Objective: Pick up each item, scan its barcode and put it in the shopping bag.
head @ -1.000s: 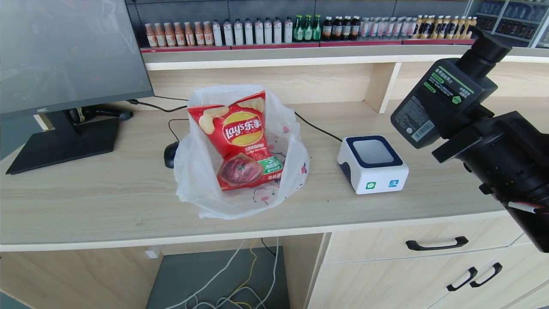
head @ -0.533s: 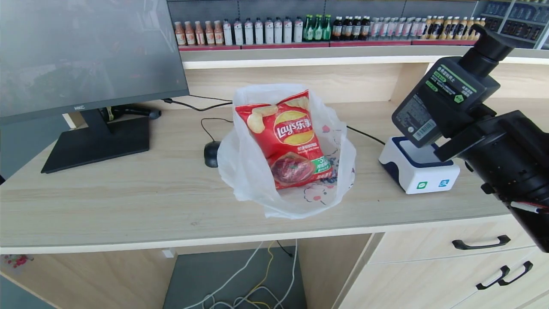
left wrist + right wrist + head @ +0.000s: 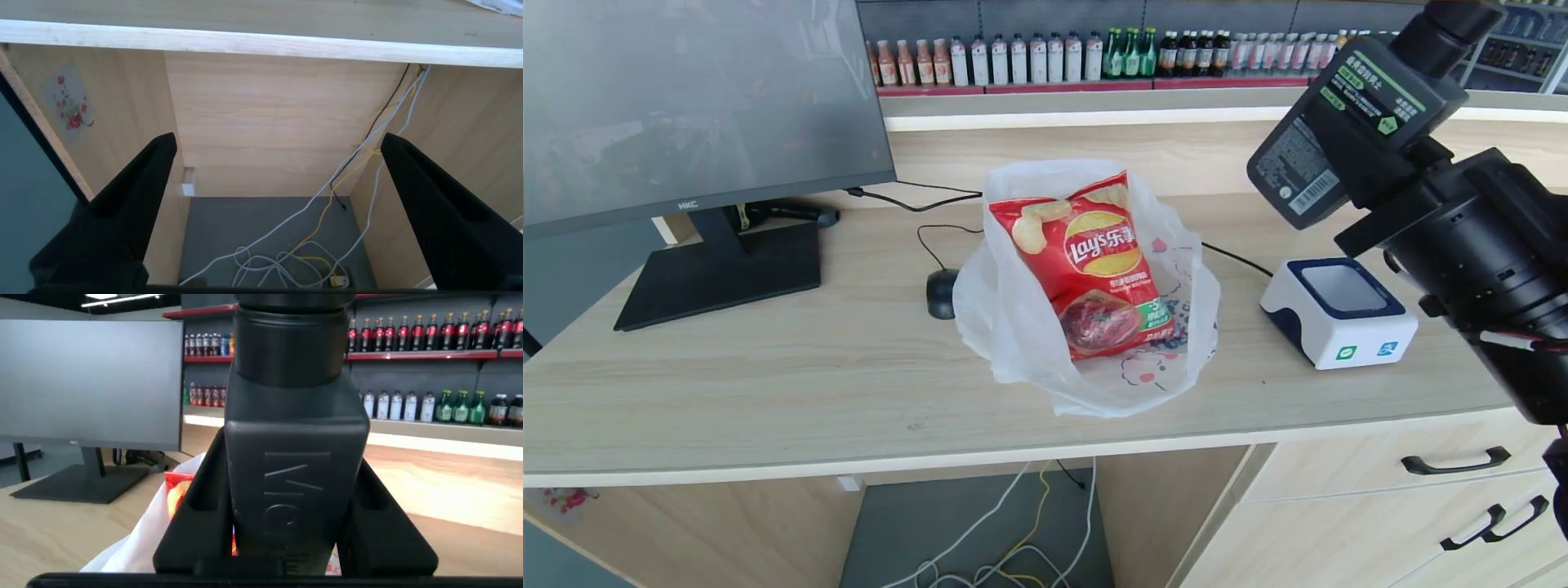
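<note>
My right gripper (image 3: 1390,194) is shut on a dark grey bottle (image 3: 1352,114), tilted in the air above the white and navy barcode scanner (image 3: 1339,322) at the counter's right. The bottle's white barcode label (image 3: 1312,193) faces the head camera. In the right wrist view the bottle (image 3: 294,449) stands between the two fingers of that gripper (image 3: 294,518). A white shopping bag (image 3: 1013,327) stands open mid-counter with a red bag of chips (image 3: 1094,261) upright inside it. My left gripper (image 3: 278,212) hangs open in front of the counter's front edge, holding nothing.
A monitor (image 3: 686,106) on a black stand fills the counter's left, with a black mouse (image 3: 941,292) and its cable beside the bag. Shelves of drinks bottles (image 3: 1094,55) line the back. Drawers (image 3: 1454,464) sit under the right side, and loose cables (image 3: 1013,555) lie under the counter.
The head camera has panned, sliding the whole scene rightward. The right arm has brought the bottle from right of the scanner to over it, then lifted it higher.
</note>
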Robot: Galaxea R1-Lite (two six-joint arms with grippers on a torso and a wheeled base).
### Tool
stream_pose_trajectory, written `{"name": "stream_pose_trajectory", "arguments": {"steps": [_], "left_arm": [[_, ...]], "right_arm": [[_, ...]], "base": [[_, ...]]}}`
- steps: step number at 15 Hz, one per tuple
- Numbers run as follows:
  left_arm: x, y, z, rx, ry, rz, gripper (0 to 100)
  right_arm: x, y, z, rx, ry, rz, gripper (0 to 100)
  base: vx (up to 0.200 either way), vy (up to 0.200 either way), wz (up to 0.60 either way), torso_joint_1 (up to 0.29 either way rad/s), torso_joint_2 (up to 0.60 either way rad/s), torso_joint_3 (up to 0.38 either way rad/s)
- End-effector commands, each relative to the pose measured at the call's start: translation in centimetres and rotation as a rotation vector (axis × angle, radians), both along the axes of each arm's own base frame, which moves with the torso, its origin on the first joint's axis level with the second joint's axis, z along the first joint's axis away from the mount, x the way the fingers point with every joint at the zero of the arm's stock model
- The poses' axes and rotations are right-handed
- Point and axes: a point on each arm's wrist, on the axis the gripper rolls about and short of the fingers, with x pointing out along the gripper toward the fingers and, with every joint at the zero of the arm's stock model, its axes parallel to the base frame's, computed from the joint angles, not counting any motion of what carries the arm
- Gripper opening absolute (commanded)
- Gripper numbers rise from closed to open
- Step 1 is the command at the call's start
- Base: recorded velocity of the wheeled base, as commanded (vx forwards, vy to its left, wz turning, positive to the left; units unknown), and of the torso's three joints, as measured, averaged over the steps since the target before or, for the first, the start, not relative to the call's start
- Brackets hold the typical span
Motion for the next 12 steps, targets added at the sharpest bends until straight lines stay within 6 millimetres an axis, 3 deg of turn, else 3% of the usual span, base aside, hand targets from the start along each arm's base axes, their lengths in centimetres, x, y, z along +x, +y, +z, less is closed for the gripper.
{"name": "stream_pose_trajectory", "arguments": {"steps": [1, 4, 12], "left_arm": [[0.0, 0.0, 0.0, 0.0, 0.0, 0.001, 100], [0.0, 0.0, 0.0, 0.0, 0.0, 0.0, 100], [0.0, 0.0, 0.0, 0.0, 0.0, 0.0, 100]], "right_arm": [[2.5, 2.4, -0.4, -0.006, 0.005, 0.038, 0], [3.6, 6.9, -2.2, -0.024, 0.048, 0.139, 0], [6.3, 8.7, -6.3, -0.05, 0.171, 0.13, 0]], "base": [[0.0, 0.0, 0.0, 0.0, 0.0, 0.0], [0.0, 0.0, 0.0, 0.0, 0.0, 0.0], [0.0, 0.0, 0.0, 0.0, 0.0, 0.0]]}}
